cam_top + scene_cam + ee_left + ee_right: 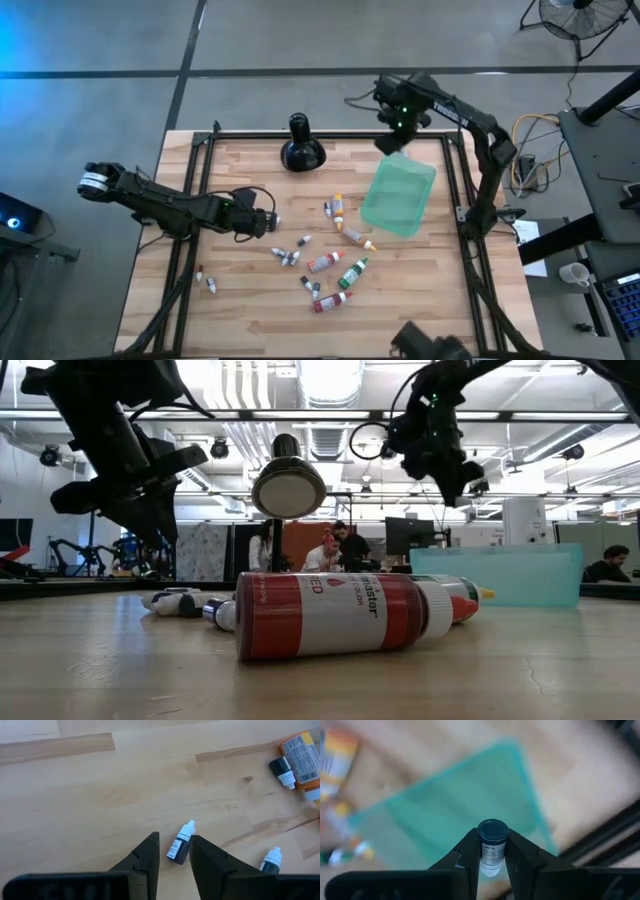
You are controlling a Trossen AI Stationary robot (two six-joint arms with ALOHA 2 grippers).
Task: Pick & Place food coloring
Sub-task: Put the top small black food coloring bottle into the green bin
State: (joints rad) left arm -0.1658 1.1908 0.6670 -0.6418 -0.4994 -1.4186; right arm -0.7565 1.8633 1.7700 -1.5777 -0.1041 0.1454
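From above, the right gripper [397,128] hangs over the far edge of the green tray [398,197], while the left gripper [268,218] sits low beside the scattered food coloring bottles [325,262] in the middle of the table [240,310].

At table height, a red bottle [340,614] lies on its side nearest the camera.

The left wrist view shows spread fingers [145,857] above a small dark vial [181,849].

The right wrist view shows fingers pinching a white-capped vial [492,847] over the tray.
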